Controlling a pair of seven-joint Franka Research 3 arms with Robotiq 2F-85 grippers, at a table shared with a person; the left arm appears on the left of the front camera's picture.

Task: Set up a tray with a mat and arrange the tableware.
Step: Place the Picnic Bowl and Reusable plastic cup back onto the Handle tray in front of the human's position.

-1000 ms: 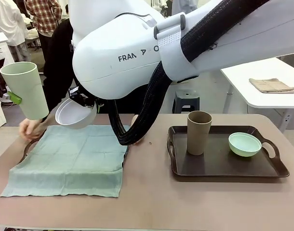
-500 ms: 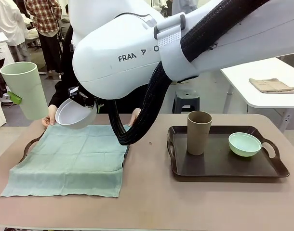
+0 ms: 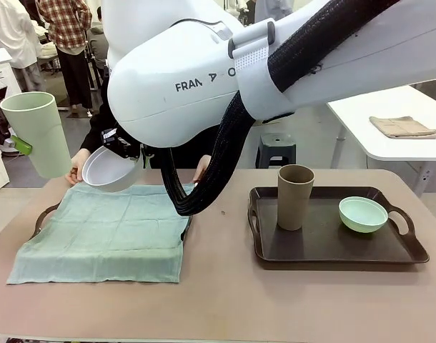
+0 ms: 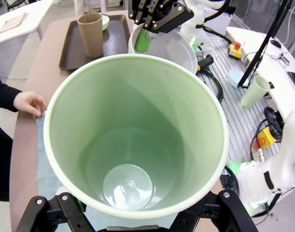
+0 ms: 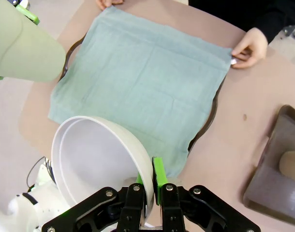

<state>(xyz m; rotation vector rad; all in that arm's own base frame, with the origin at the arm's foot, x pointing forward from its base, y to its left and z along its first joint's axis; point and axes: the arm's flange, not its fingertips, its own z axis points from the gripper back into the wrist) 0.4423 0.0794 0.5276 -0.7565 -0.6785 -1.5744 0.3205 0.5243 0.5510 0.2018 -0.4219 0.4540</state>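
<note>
Left pincer is clamped on the pale green cup, holding it up off the table's left end. The left wrist cam looks straight down to its bare bottom. Right pincer is closed on the rim of the white bowl, which hangs tilted over the far edge of the mat with its bare inside showing.

The right tray carries the tan cup, upright at its left end, and the mint bowl to the right of it, apart from the cup.

The mat lies spread over the left tray. Only that tray's left handle and a bit of its right rim peek out, and the mat's near edge hangs past the tray onto the table. The person's hands sit at the two far corners, one pinching a corner. The middle of the mat is flat and open, and there's a strip of bare table between the trays.
</note>
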